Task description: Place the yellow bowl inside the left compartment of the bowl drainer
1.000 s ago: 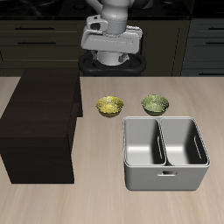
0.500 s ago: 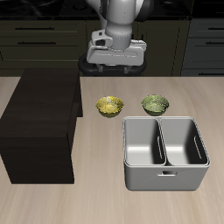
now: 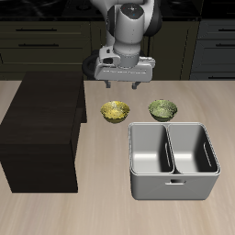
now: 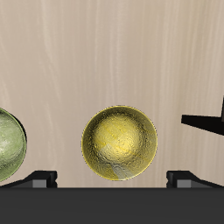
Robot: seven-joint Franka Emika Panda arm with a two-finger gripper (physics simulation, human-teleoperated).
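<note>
The yellow bowl (image 3: 115,111) sits upright on the table, small and golden with a mottled inside; the wrist view shows the yellow bowl (image 4: 120,143) from straight above. My gripper (image 3: 119,84) hangs over it, a little farther back, open, with nothing between its fingers. In the wrist view my gripper (image 4: 112,178) shows two dark fingertips (image 4: 39,178) spread wider than the bowl. The bowl drainer (image 3: 174,189), a grey tub with two deep wells, stands nearer the table's front edge; both wells hold nothing.
An olive-green bowl (image 3: 162,110) sits beside the yellow one, also seen as the green bowl (image 4: 7,144) in the wrist view. A dark brown cabinet block (image 3: 41,128) stands on the yellow bowl's other side; its corner (image 4: 206,122) shows in the wrist view.
The arm has come down and forward from the back of the table, bringing the open gripper over the yellow bowl. Both bowls and the drainer have stayed put.
</note>
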